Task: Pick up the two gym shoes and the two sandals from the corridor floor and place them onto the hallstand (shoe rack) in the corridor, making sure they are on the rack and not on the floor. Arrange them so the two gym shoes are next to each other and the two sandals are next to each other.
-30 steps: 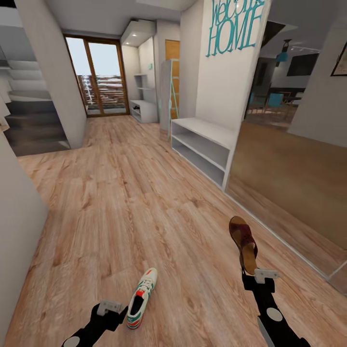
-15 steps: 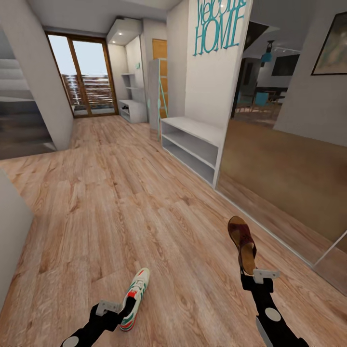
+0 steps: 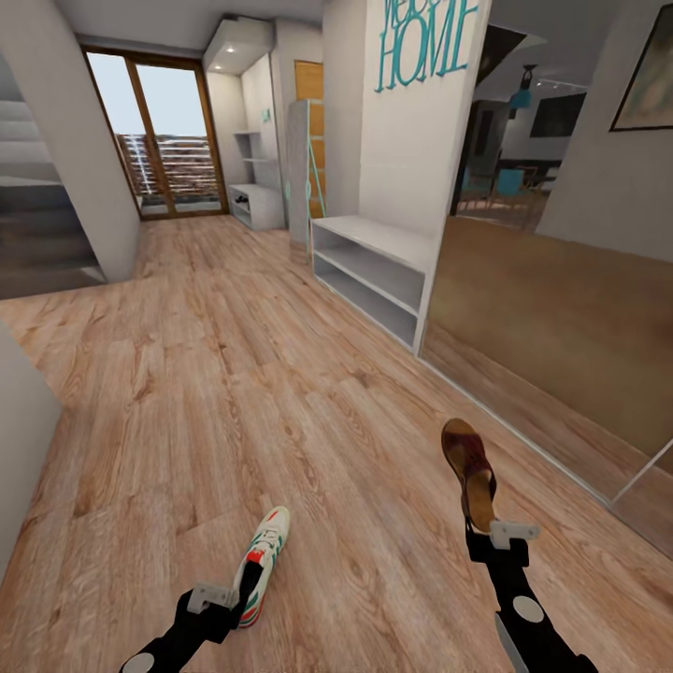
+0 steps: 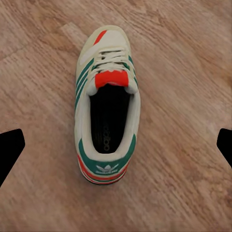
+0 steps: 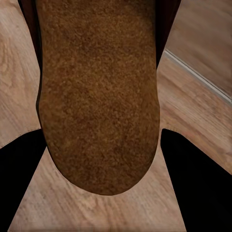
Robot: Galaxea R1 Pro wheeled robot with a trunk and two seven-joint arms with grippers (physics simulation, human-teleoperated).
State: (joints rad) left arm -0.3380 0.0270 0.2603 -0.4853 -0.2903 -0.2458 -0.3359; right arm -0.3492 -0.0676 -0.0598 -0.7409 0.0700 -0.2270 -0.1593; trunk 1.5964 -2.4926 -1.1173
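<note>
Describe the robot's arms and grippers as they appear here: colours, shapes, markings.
Both arms are black with rounded, jointed links. Each carries a pale grey round disc on a link near the bottom of the head view and a small light grey block at the wrist. The left gripper and right gripper have black fingers, seen in the wrist views as dark tapered wedges. No cables or lettering are visible.

Teal lettering (image 3: 422,47) reading "HOME" hangs high on a white wall panel. Beside it, a large mirrored panel (image 3: 551,308) reflects wood flooring and a room with teal chairs. At the far end of the hall stands a glass door (image 3: 159,140) in a brown wooden frame, daylight and a railing behind it. A staircase (image 3: 37,224) rises in shadow on the other side, behind a white pillar (image 3: 79,140).
</note>
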